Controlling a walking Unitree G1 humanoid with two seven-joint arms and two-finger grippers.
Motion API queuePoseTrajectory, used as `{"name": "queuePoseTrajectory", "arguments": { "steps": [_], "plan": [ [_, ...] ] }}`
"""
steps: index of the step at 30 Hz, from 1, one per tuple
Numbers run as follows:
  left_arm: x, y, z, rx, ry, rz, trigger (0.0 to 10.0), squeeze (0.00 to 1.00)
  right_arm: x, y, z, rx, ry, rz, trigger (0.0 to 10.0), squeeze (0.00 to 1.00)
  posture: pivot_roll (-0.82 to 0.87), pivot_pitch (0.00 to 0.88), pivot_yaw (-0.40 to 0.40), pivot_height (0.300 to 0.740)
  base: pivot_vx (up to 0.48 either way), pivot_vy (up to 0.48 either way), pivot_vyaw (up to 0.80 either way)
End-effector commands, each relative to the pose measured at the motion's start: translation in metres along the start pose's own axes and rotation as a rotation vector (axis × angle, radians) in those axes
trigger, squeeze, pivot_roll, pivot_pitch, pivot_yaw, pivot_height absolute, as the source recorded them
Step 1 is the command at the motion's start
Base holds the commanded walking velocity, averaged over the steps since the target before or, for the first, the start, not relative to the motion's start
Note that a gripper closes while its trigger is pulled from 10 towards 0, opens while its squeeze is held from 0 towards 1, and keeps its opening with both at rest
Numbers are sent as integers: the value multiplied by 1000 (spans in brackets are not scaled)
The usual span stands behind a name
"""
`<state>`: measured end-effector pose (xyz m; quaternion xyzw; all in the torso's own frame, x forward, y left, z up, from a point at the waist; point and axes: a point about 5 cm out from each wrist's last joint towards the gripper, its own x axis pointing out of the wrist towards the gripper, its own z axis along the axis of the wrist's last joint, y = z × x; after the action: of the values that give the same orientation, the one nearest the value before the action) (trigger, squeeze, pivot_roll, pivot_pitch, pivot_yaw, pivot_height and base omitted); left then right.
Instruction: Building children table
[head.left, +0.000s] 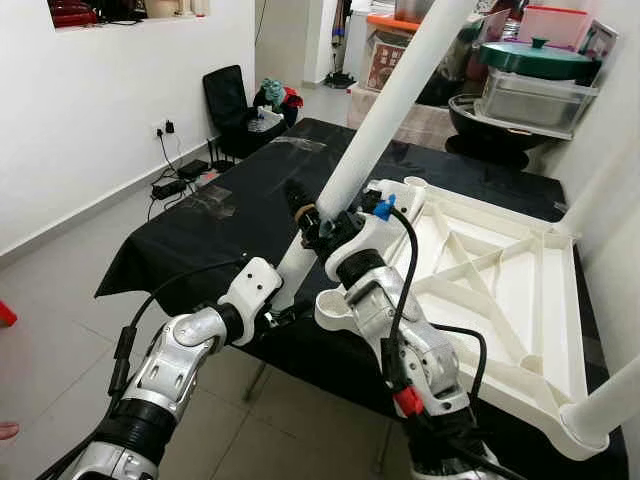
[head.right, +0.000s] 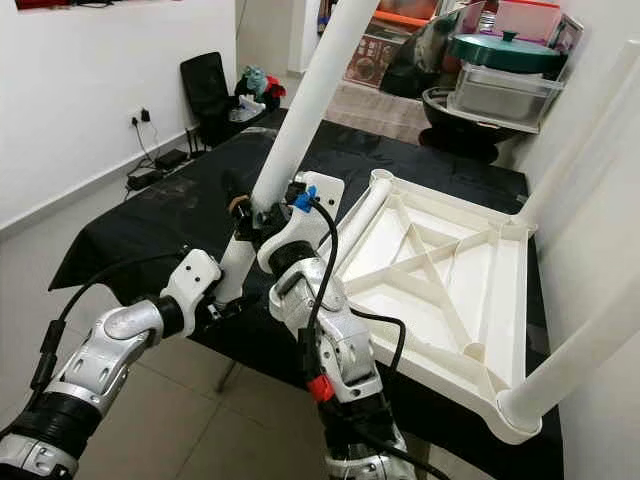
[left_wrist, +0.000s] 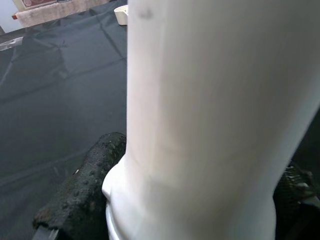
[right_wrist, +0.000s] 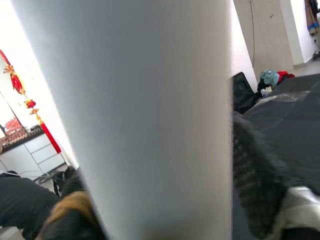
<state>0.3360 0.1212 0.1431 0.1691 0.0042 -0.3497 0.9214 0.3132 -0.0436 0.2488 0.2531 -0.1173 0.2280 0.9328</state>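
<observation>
You have both the left hand (head.left: 292, 262) and right hand (head.left: 322, 228) clenched on the long white plastic table leg (head.left: 385, 115), tilted beside the upturned white plastic tabletop (head.left: 500, 290) on the black-covered counter (head.left: 230, 215); judged next: stand it upright into the free near corner socket (head.left: 333, 307).

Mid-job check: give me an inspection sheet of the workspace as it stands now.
Surface: table under black cloth.
Job's things: white tabletop lying underside up; white leg held tilted near its empty corner socket; two legs already fitted on the right.
Clutter: nothing seen on the cloth.
Grippers: left gripper and right gripper both shut on the leg.
Cables: plugs and leads by the wall.
Surroundings: black chair, storage boxes.
</observation>
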Motion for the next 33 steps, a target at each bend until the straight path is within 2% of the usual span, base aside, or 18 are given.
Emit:
{"name": "queuePoseTrajectory", "arguments": {
  "steps": [1, 19, 20, 21, 33],
  "plan": [
    [3, -2, 4, 29, -11, -32, 9804, 0, 4, 27, -9, 152, -23, 19, 0, 0, 67, 0, -84, 740, 0, 0, 0],
    [3, -1, 4, 71, -10, -65, 10000, 0, 2, 29, -10, 155, -40, 46, 0, 0, 65, 0, -82, 740, 0, 0, 0],
    [3, -3, 5, 72, -19, -79, 10000, 165, 2, 29, -10, 151, -40, 48, 0, 0, 63, 0, -82, 740, 0, 0, 0],
    [-1, -6, 9, 44, -69, -131, 10000, 1000, 2, 26, -9, 134, -46, 45, 0, 0, 63, 0, -81, 740, 0, 0, 0],
    [-10, 1, 22, 32, -146, -118, 10000, 1000, 0, 11, -2, 51, -74, 5, 0, 0, 67, 0, -83, 740, 0, 0, 0]
  ]
}}
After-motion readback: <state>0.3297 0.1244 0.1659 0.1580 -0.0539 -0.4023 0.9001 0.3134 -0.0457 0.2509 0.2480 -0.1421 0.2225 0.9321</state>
